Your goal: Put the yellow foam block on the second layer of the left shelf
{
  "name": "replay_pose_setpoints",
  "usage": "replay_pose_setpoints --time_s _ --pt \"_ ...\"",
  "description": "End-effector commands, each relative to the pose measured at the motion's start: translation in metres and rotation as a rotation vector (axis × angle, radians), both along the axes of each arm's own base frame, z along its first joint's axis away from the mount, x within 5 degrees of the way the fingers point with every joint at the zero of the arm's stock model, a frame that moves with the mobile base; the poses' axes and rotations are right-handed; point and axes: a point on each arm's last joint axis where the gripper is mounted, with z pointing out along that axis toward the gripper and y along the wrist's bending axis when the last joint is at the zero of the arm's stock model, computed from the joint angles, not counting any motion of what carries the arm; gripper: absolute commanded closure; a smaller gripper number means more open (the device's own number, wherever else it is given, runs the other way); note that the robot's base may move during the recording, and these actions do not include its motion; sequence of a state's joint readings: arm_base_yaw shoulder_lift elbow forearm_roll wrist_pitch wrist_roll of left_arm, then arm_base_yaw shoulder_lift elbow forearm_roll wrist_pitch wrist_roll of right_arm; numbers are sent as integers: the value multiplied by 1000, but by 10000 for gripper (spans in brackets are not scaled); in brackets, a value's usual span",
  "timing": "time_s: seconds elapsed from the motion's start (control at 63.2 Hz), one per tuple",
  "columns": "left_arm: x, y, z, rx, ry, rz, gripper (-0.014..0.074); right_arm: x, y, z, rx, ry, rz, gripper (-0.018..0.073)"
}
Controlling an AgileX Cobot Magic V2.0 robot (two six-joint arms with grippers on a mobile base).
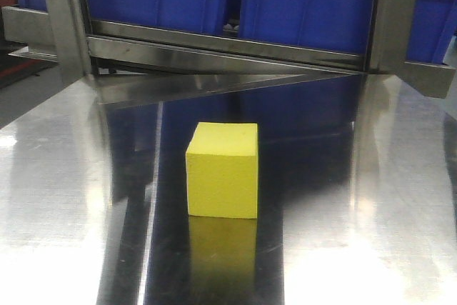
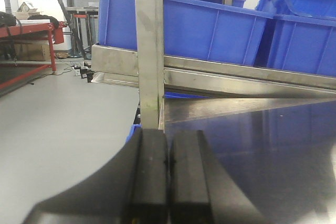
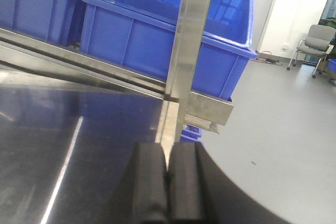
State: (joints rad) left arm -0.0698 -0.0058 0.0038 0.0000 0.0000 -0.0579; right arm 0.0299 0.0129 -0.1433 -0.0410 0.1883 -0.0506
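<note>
The yellow foam block point(image 1: 223, 171) stands alone on the shiny steel surface point(image 1: 357, 233), in the middle of the front view, with its reflection below it. No gripper shows in that view. In the left wrist view my left gripper point(image 2: 168, 150) is shut with nothing between its black fingers, facing a steel upright point(image 2: 149, 51). My right gripper point(image 3: 168, 163) is likewise shut and empty in the right wrist view, pointing at another steel post point(image 3: 186, 51). The block is out of both wrist views.
Blue plastic bins point(image 1: 300, 1) sit on a steel shelf level point(image 1: 235, 44) behind the block, framed by steel posts point(image 1: 64, 19). A red workbench point(image 2: 31, 30) stands far left on the grey floor, and an office chair point(image 3: 314, 45) far right.
</note>
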Motion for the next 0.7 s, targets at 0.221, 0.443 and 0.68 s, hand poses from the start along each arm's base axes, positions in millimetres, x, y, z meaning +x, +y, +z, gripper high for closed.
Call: replay_pose_setpoints --time_s 0.221,0.443,0.68 --pt "-1 0 -1 -14 -70 -1 472 26 9 40 -10 24 103 517" --pt "-1 0 -1 -8 -70 -1 472 55 30 47 -34 158 265 508" --pt "-1 0 -1 -14 -70 -1 472 90 67 62 -31 283 422 95"
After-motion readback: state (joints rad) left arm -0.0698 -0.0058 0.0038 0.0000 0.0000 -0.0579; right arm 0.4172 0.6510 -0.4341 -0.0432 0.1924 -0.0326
